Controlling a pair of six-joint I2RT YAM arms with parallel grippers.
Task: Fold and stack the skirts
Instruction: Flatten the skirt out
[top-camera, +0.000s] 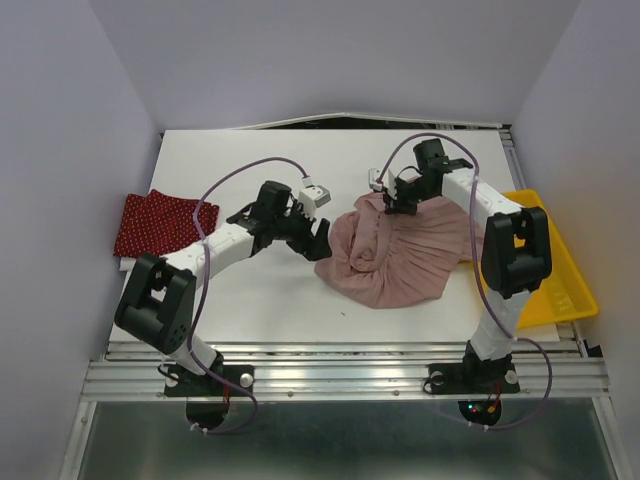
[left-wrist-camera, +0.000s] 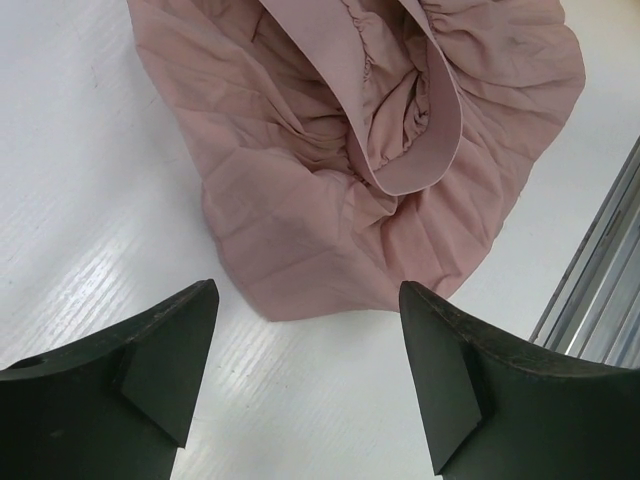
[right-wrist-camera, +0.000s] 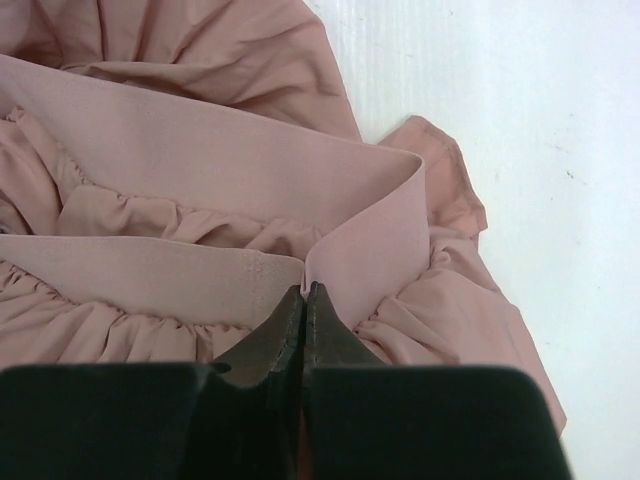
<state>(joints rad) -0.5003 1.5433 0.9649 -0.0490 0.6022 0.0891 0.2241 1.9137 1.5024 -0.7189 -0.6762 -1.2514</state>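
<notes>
The dusty pink ruffled skirt (top-camera: 395, 255) lies crumpled on the white table right of centre; it fills the top of the left wrist view (left-wrist-camera: 340, 150) and most of the right wrist view (right-wrist-camera: 180, 150). My right gripper (right-wrist-camera: 305, 290) is shut on the skirt's waistband at its far edge (top-camera: 400, 200). My left gripper (top-camera: 318, 238) is open and empty just left of the skirt, its fingers (left-wrist-camera: 160, 350) low over the bare table near the hem. The dark red polka-dot skirt (top-camera: 160, 222) lies folded at the table's left edge.
A yellow plastic tray (top-camera: 555, 265) sits at the table's right edge, partly behind my right arm. Grey walls close in both sides and the back. A metal rail (left-wrist-camera: 600, 290) runs along the table's near edge.
</notes>
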